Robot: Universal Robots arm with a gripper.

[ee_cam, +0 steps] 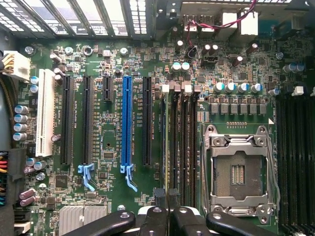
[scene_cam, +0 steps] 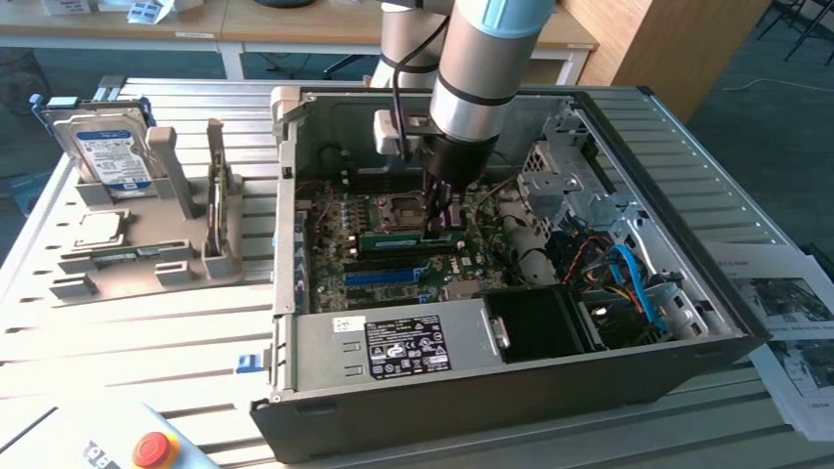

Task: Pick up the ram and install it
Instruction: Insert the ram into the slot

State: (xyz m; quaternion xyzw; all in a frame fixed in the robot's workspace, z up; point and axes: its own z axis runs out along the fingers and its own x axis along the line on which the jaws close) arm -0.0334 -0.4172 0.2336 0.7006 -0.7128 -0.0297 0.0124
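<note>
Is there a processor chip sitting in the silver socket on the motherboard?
No, the socket is empty: its bare contact field shows inside the metal frame.

Little readable text; print on power supply label (scene_cam: 408, 347) and hard drive label (scene_cam: 111, 151) too small.
</note>
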